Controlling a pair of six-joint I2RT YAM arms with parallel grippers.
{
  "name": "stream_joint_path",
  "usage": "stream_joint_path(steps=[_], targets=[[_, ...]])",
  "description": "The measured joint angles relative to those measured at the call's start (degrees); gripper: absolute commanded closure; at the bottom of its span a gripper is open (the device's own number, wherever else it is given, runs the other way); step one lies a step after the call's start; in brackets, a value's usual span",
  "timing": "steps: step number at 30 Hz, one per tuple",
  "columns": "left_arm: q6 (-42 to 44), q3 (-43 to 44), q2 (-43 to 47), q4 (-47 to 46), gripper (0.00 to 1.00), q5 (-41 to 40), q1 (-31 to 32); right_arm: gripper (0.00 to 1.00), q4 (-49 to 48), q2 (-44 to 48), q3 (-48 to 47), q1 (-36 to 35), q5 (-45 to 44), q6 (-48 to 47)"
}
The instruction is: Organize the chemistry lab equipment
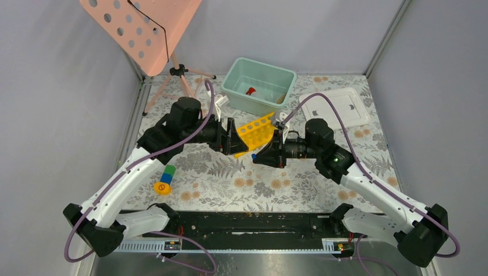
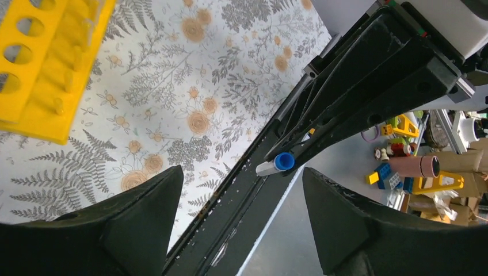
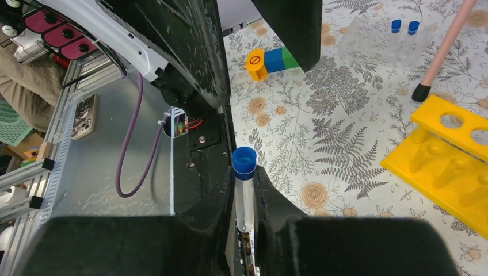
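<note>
The right gripper (image 3: 246,198) was clamped narrow on a tiny clear plastic tube with a blue cap (image 3: 244,167). It held the tube over the middle of the tabletop (image 1: 299,184), near the front edge of the yellow plastic test-tube rack with a row of holes (image 1: 257,132). The left gripper (image 2: 240,172) stood wide with nothing between its jaws, facing that tube from the rack's left side. A small bottle with a red cap (image 1: 251,91) lay inside the pale green plastic bin (image 1: 285,77) by the tabletop's far edge.
</note>
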State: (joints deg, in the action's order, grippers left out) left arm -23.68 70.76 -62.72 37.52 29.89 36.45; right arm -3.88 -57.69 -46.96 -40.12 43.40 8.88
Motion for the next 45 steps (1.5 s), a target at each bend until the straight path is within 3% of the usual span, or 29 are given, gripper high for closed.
stream_joint_path(steps=[10, 35, 45], targets=[[-2.45, -0.13, -3.02, 0.0, 0.39, 1.73, 0.9, 0.88, -1.25, -3.98, -0.04, -1.75, -2.34, 0.13], [-8.85, -6.56, -5.46, -2.69, 0.5, 3.04, 1.7, 0.9, -1.11, -6.29, 0.13, -2.19, -6.4, 1.9], [-12.87, -8.26, -5.7, -3.82, 0.45, 2.97, 1.75, 0.9, -0.85, -7.41, 0.39, -2.23, -6.75, 1.86]])
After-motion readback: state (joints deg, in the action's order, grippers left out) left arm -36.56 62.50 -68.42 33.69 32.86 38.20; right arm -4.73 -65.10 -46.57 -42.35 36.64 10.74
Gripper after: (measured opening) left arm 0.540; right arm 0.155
